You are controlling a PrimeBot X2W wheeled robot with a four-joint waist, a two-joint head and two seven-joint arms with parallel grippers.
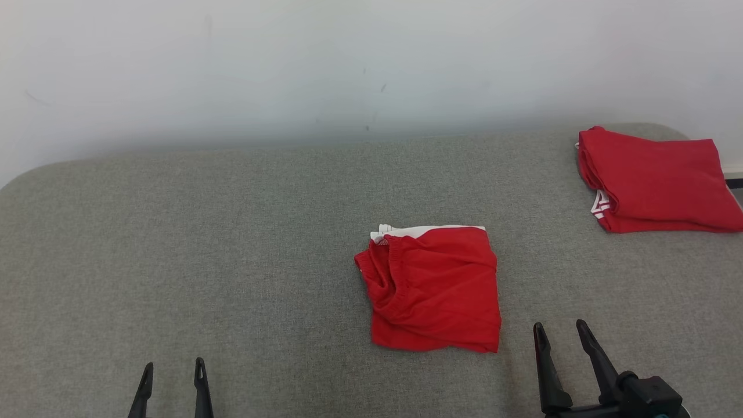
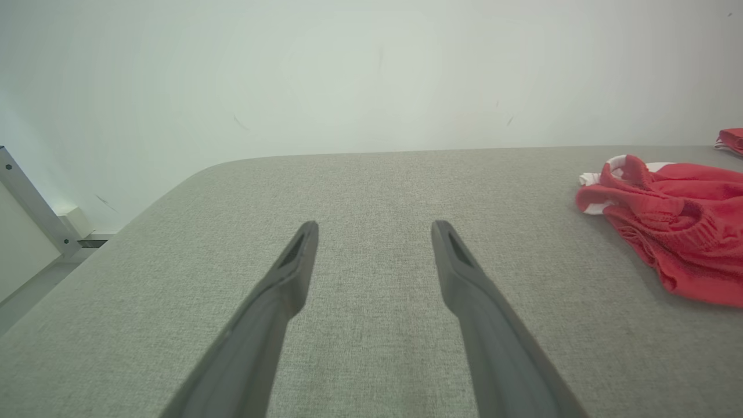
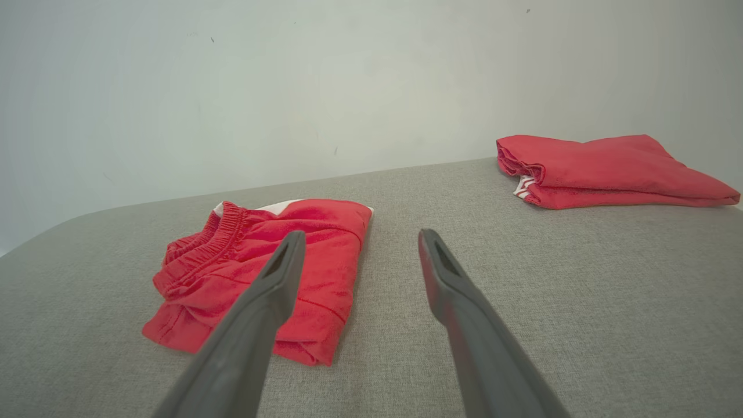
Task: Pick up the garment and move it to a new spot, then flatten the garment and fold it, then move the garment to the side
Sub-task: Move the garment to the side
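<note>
A red garment (image 1: 434, 288) with white trim and an elastic waistband lies folded in a rough square at the middle of the grey padded table (image 1: 232, 244). The same garment (image 3: 267, 261) lies ahead and to the left of the fingers in the right wrist view, and at the right edge of the left wrist view as the garment (image 2: 673, 226). My right gripper (image 1: 560, 331) hovers open just right of its near corner, holding nothing. My left gripper (image 1: 172, 368) is open and empty at the lower left, well away from the cloth. In their own wrist views, the left gripper (image 2: 374, 232) and right gripper (image 3: 360, 241) both stand over bare fabric.
A second folded red garment (image 1: 656, 180) lies at the table's far right corner, also in the right wrist view (image 3: 603, 168). A pale wall (image 1: 348, 64) rises directly behind the table. The table's left edge and a metal bracket (image 2: 35, 203) show beyond it.
</note>
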